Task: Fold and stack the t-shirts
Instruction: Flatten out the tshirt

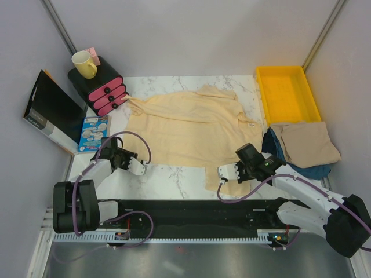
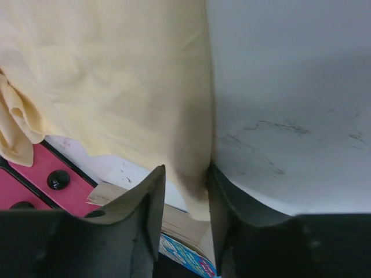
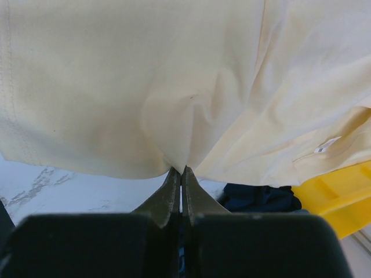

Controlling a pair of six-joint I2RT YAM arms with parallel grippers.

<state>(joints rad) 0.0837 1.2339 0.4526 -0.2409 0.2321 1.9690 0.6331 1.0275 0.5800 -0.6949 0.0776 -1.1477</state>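
Cream t-shirt [image 1: 185, 124]: right gripper [image 1: 227, 172] pinches its near hem. Left gripper [image 1: 139, 165] stands half-open astride its near-left corner. Pink drawers [image 1: 107, 92] touch its far-left corner.

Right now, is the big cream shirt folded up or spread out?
Spread out: the cream t-shirt lies wide and rumpled across the table, not folded.

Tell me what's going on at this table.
Two robot arms are working on a cream shirt spread on the table. The right gripper is shut on its near edge. The left gripper is open, with the shirt's near-left edge between its fingers. One folded shirt already lies to the right, on dark blue cloth beside the yellow tray.
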